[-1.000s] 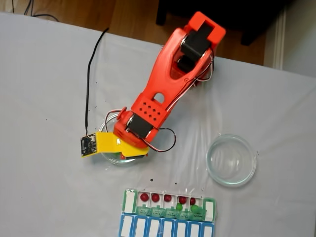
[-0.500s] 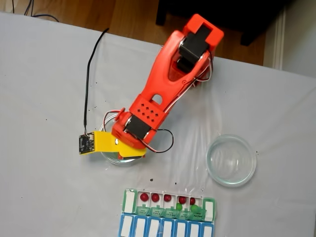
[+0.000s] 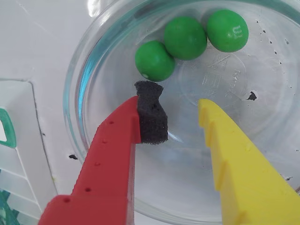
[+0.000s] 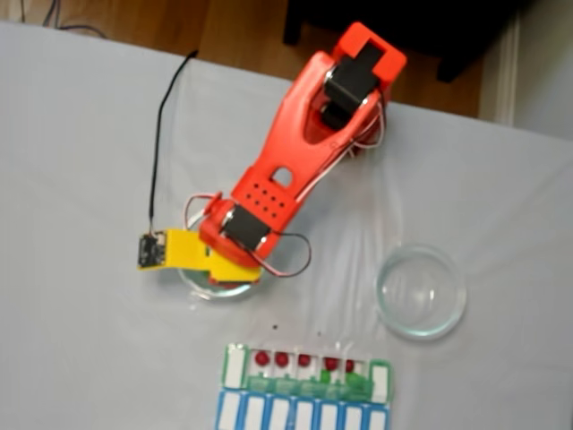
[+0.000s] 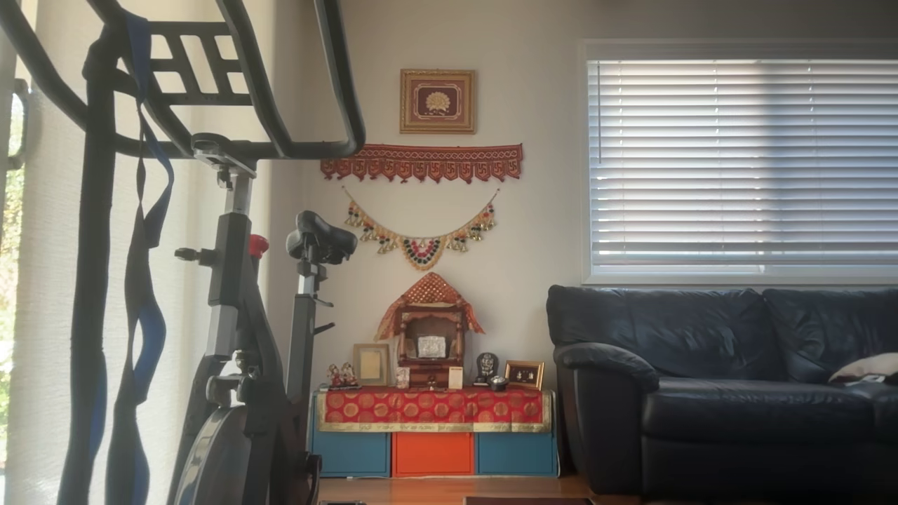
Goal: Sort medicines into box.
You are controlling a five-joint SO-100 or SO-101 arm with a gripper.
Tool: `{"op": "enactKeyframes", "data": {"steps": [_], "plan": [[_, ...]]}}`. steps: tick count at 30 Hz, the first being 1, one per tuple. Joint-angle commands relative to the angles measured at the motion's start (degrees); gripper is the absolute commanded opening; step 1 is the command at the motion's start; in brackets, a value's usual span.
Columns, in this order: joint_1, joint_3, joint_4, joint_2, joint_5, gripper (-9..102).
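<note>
Three green medicines (image 3: 155, 60) (image 3: 185, 37) (image 3: 227, 30) lie together at the far side of a clear glass dish (image 3: 89, 70). My gripper (image 3: 174, 105) stands open just short of them, down inside the dish, with nothing between the red finger with its black foam pad (image 3: 151, 115) and the yellow finger (image 3: 225, 150). In the fixed view the orange arm (image 4: 286, 170) reaches over that dish (image 4: 215, 285). The box (image 4: 235, 365) lies near the front edge with several dark red medicines (image 4: 282, 359) in its open compartments.
A second glass dish (image 4: 421, 291), empty, stands to the right of the arm. A blue-and-white organiser row (image 4: 300, 415) lies against the box's front side. Tiny black specks dot the white table (image 4: 81, 179). The other view shows a living room.
In the fixed view the wrist has shifted a little up and to the left over the left dish. Box and right dish have not moved.
</note>
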Motion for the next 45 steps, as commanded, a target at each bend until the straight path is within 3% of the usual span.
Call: {"op": "enactKeyframes", "data": {"steps": [1, 17, 45], "plan": [[0.4, -2.7, 0.0, 7.5, 0.4, 17], [3.3, -2.5, 2.6, 9.0, 9.3, 26], [6.8, -0.7, -0.6, 5.7, 15.6, 26]]}}
